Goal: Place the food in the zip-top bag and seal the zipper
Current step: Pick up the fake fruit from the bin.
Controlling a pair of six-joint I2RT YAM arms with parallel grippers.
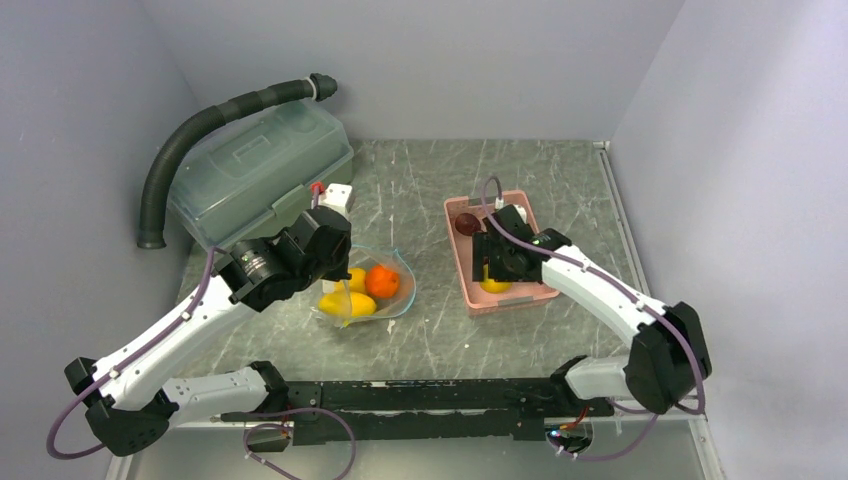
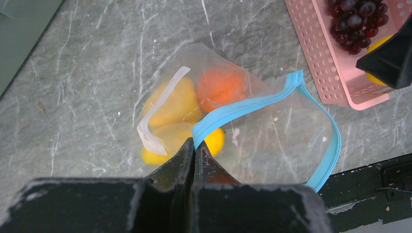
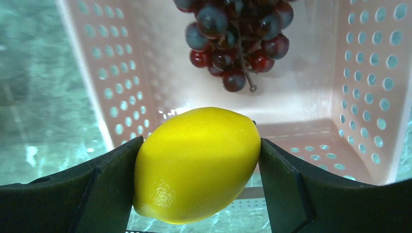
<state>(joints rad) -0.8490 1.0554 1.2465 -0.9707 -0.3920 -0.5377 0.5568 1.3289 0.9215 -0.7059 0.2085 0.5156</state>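
Note:
The clear zip-top bag (image 1: 395, 300) lies at table centre with its mouth open. Inside it are the round orange (image 1: 382, 281) and two yellow oval fruits (image 1: 347, 303). My left gripper (image 2: 194, 143) is shut on the teal zipper strip (image 2: 252, 103) at one end of the mouth. My right gripper (image 3: 199, 150) is shut on a third yellow oval fruit (image 3: 197, 162) and holds it above the near end of the pink basket (image 3: 362, 97). The dark purple grape bunch (image 3: 233, 36) lies in the basket. A small reddish-purple round fruit (image 1: 466, 223) sits at the basket's far left corner.
A large translucent green-grey lidded box (image 1: 255, 165) stands at the back left, with a black corrugated hose (image 1: 215, 115) arching over it. A small white block with a red cap (image 1: 335, 192) is part of my left arm's wrist. A black rail (image 1: 420, 400) runs along the near edge.

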